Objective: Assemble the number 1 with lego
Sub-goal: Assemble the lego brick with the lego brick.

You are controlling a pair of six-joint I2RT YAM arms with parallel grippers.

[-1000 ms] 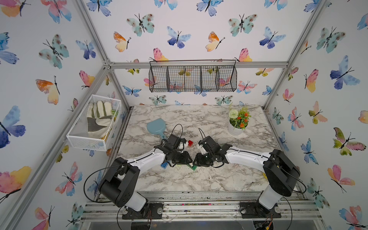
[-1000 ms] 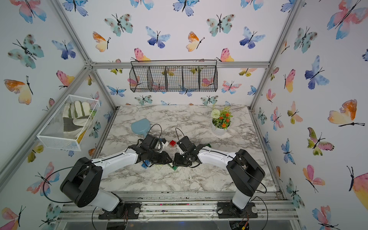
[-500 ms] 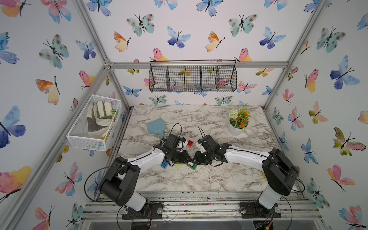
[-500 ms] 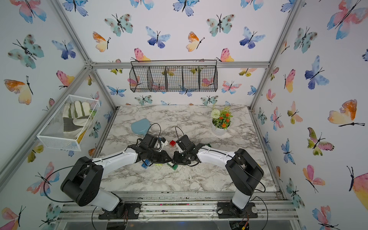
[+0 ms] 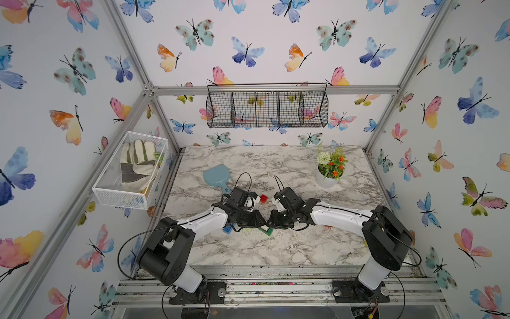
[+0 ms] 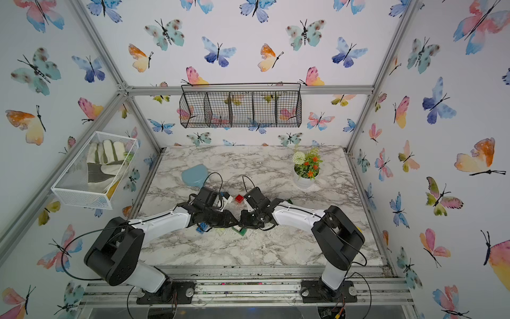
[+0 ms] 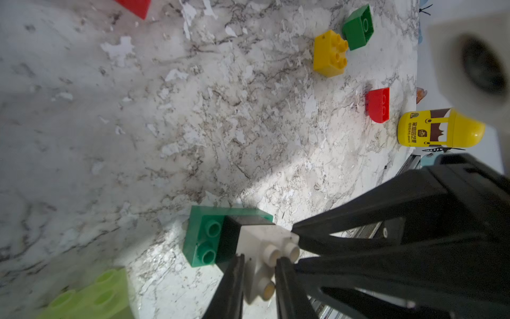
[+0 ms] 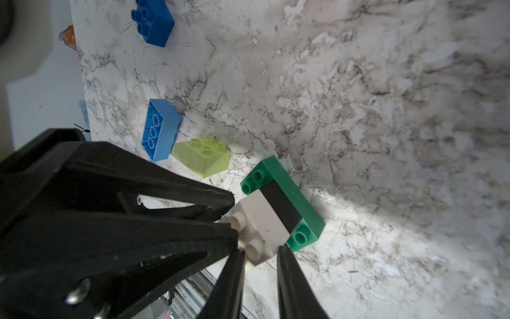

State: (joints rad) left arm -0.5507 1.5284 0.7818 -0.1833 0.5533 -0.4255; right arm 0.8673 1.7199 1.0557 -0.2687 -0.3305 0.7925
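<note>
At the table's middle stands a lego stack: a green oblong brick (image 8: pixel 289 185) at the bottom, a black brick (image 8: pixel 281 204) on it, and a white brick (image 8: pixel 262 221) on top. Both grippers meet over it in both top views. My left gripper (image 7: pixel 260 260) is shut on the white brick (image 7: pixel 256 240). From the opposite side my right gripper (image 8: pixel 260 252) is shut on the same brick's near corner. Loose lego lies around: lime (image 8: pixel 202 156), light blue (image 8: pixel 160 129), blue (image 8: pixel 153 22), yellow (image 7: pixel 329 53), green (image 7: pixel 358 27) and red (image 7: pixel 379 105).
A pale blue scoop (image 5: pixel 218 176) lies behind the left arm and a flower pot (image 5: pixel 328 176) stands at the back right. A yellow capsule toy (image 7: pixel 438 127) lies by the table's edge. A red brick (image 5: pixel 263 198) sits just behind the grippers.
The right gripper's jaws have closed in on the white brick. Both arms stay almost where they were.
</note>
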